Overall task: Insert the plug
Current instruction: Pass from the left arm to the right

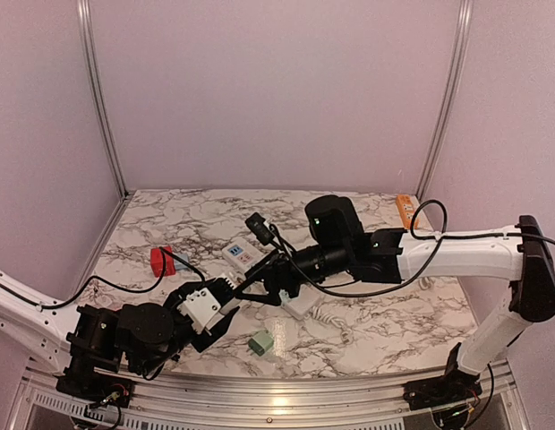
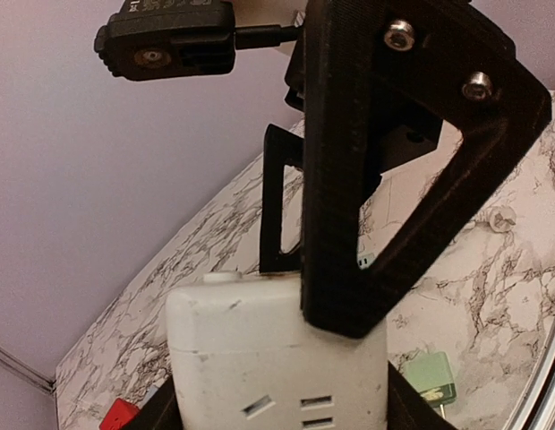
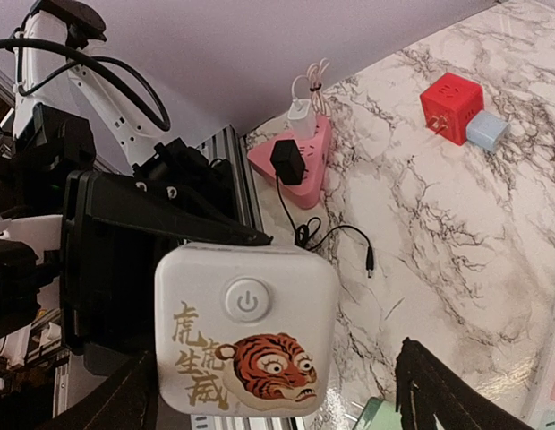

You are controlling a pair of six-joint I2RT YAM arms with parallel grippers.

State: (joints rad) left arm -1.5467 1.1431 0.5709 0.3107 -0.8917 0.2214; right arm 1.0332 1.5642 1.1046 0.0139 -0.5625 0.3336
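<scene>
Currently your left gripper (image 1: 213,312) is clamped on the white socket cube (image 3: 246,331), held up off the table (image 1: 376,331). Right gripper (image 1: 258,287) is spread wide and empty, one finger (image 2: 340,179) against the cube's top edge. A power strip (image 1: 300,305), white and corded, lies on the table beneath the right arm. Risk: push further and the cube twists in its grip, so the slots misalign.

Near the table's (image 1: 394,331) front, left of centre, the left tool (image 1: 210,309) holds a socket (image 2: 260,349) off the surface. The right tool (image 1: 260,287) is just right of it. A strip (image 1: 244,254) lies behind them and a cube (image 1: 162,261) farther left. An adapter (image 1: 260,342) lies in front, and a box (image 1: 405,210) sits at the back right.
</scene>
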